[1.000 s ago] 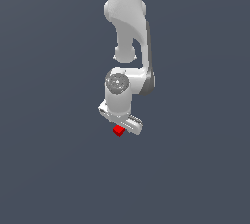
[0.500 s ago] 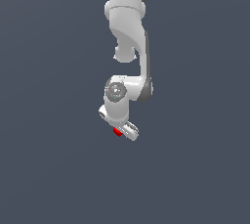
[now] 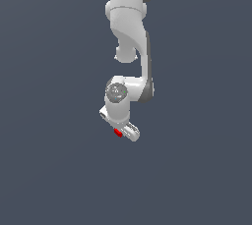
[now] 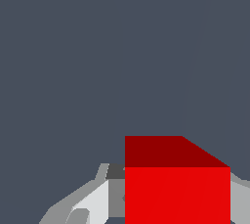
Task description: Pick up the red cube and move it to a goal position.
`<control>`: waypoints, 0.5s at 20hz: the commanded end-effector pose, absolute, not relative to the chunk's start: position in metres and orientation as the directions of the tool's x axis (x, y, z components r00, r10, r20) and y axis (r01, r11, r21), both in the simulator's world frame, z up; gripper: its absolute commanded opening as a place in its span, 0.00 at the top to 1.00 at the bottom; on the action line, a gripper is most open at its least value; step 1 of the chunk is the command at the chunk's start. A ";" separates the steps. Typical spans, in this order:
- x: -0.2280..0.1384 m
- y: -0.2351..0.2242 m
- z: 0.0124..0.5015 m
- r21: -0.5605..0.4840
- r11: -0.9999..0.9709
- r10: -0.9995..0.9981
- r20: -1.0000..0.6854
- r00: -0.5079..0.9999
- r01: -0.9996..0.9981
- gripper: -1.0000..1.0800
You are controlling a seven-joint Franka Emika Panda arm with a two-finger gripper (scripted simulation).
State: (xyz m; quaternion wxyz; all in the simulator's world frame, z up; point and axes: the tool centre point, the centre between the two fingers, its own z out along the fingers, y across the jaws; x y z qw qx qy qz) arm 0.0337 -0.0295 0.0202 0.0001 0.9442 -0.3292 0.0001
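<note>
Floor [image 3: 49, 170]: plain dark grey-blue surface, fills the whole ext view, both sides alike; no marks or edges seen.

Arm [image 3: 129, 27]: white Panda, enters from top centre of ext view, runs down; dark joint bands near top and along the ext view's right side of the lower link. Round wrist housing w/ grey cap sits approx mid-frame.

Gripper [image 3: 121, 131]: white, at the low end of the arm, body slanted, ext view's left end higher, ext view's right end lower. Fingertips themselves mostly hidden under the hand in ext view.

Red cube [image 3: 117, 132]: only a small red sliver shows in ext view, tucked under the gripper, toward its ext-view-left half, touching the white body. Whether it rests on the floor or is lifted: can't tell, no shadow to judge by.

Wrist view, finger [image 4: 93, 198]: light grey, w/ darker pad, pressed up against one side face of the cube.

Wrist view, cube [image 4: 177, 193]: big bright red front face, darker red top face; sits right btwn the fingers.

Wrist view, other finger [image 4: 240, 201]: grey strip only, touching the cube's opposite side, mostly cut off by frame edge.

Tool state: jaws narrow, closed onto the red cube, pads touching both sides.

Bkgd in wrist view: flat grey-blue beyond the cube.
</note>
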 end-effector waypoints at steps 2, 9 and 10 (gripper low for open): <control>0.034 -0.029 0.020 0.000 -0.783 -0.622 0.000 0.783 -0.622 1.00; 0.031 -0.029 0.032 0.000 -0.783 -0.622 0.000 0.783 -0.622 1.00; 0.030 -0.029 0.036 0.000 -0.783 -0.622 0.000 0.783 -0.622 1.00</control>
